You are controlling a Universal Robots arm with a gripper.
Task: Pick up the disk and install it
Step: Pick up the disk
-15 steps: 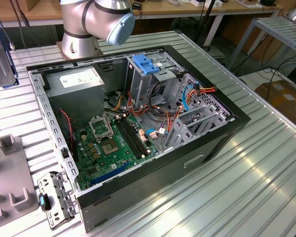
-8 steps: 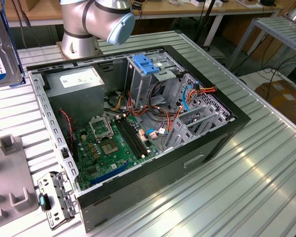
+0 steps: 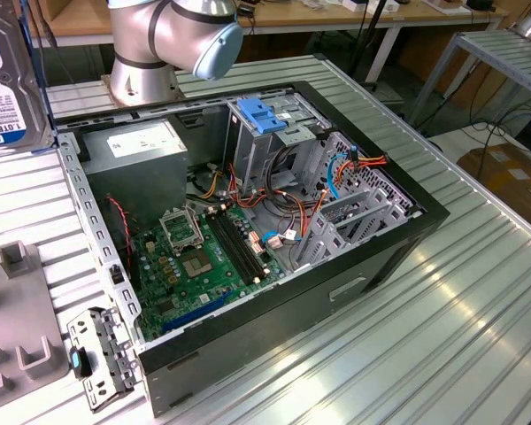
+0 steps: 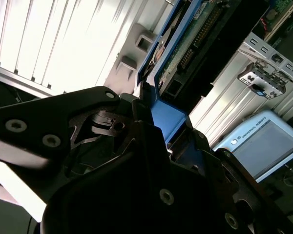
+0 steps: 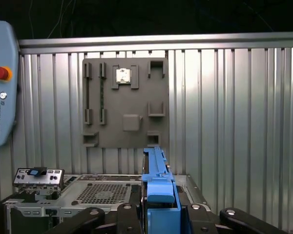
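The open computer case (image 3: 398, 239) lies on its side. Inside it are a green motherboard (image 3: 203, 261), a grey power-supply box (image 3: 146, 146) in the far corner, orange and red cables (image 3: 283, 208), and a blue carrier (image 3: 261, 115) on top of the drive cage. In the first wrist view, a grey fixture plate (image 5: 124, 105) holds a small square chip (image 5: 123, 75) in one pocket. The gripper (image 5: 159, 212) is closed on the blue rail of the disk (image 3: 9, 84). The disk hangs raised at the exterior view's left, off the case's far corner. A loose metal bracket (image 3: 102, 354) lies beside the case on the ribbed metal worktop (image 3: 442, 336). A teach pendant (image 5: 0, 83) rests nearby, and benches (image 3: 336, 18) stand behind.
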